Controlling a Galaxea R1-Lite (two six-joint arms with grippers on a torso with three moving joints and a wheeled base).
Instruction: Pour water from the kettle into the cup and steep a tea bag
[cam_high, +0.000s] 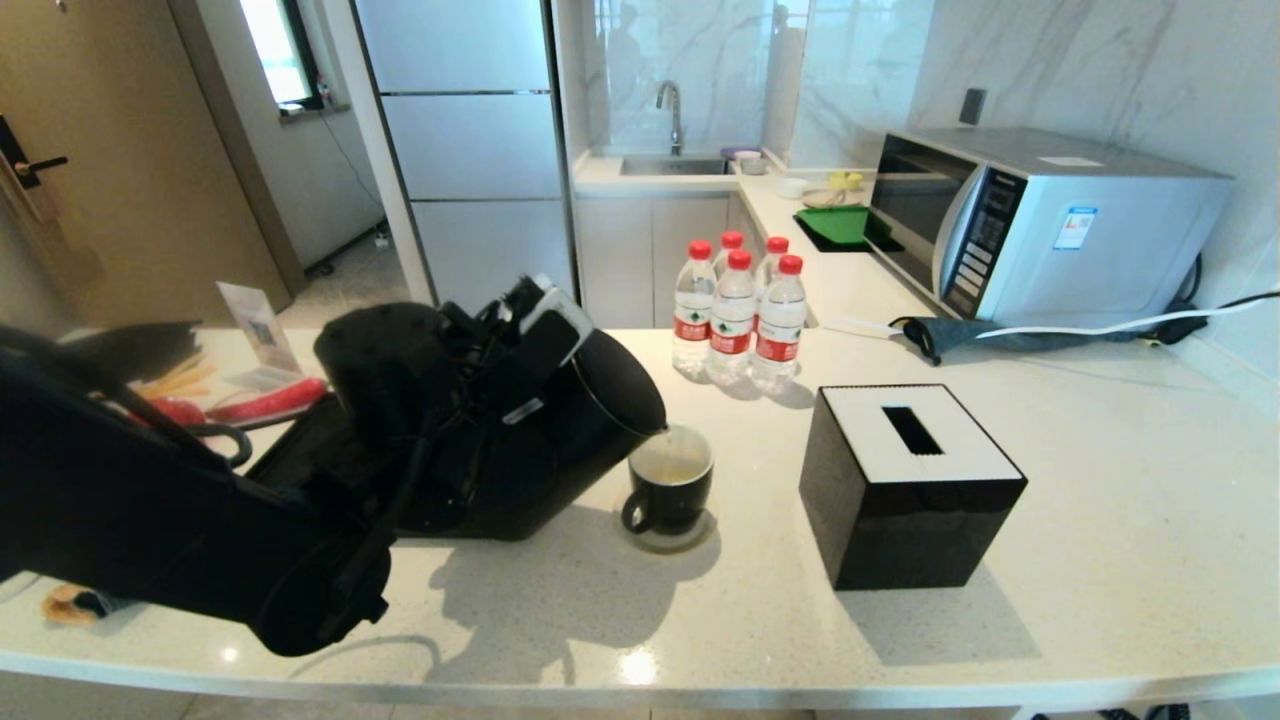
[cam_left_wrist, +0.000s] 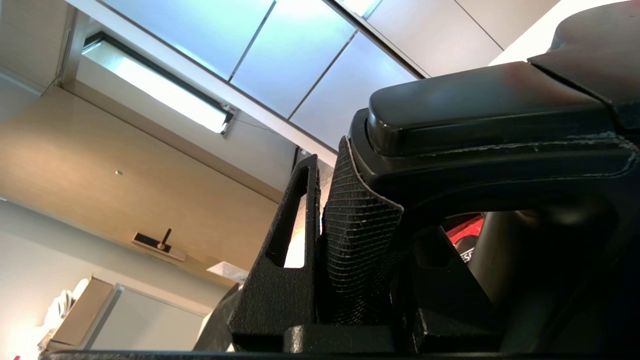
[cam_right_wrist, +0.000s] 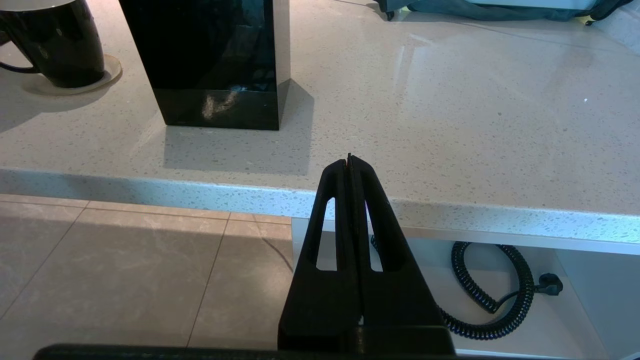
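The matte black kettle hangs tilted over the counter, spout down toward the cup. A thin stream of water falls into the black mug, whose white inside holds pale liquid. My left gripper is shut on the kettle's loop handle, and the ribbed pad presses against it. The cup also shows in the right wrist view. My right gripper is shut and empty, parked low in front of the counter edge. No tea bag is in view.
A black cube tissue box stands right of the cup. Several red-capped bottles stand behind it, a microwave at the back right. A red packet lies at the left, behind my arm. A coiled cable hangs under the counter.
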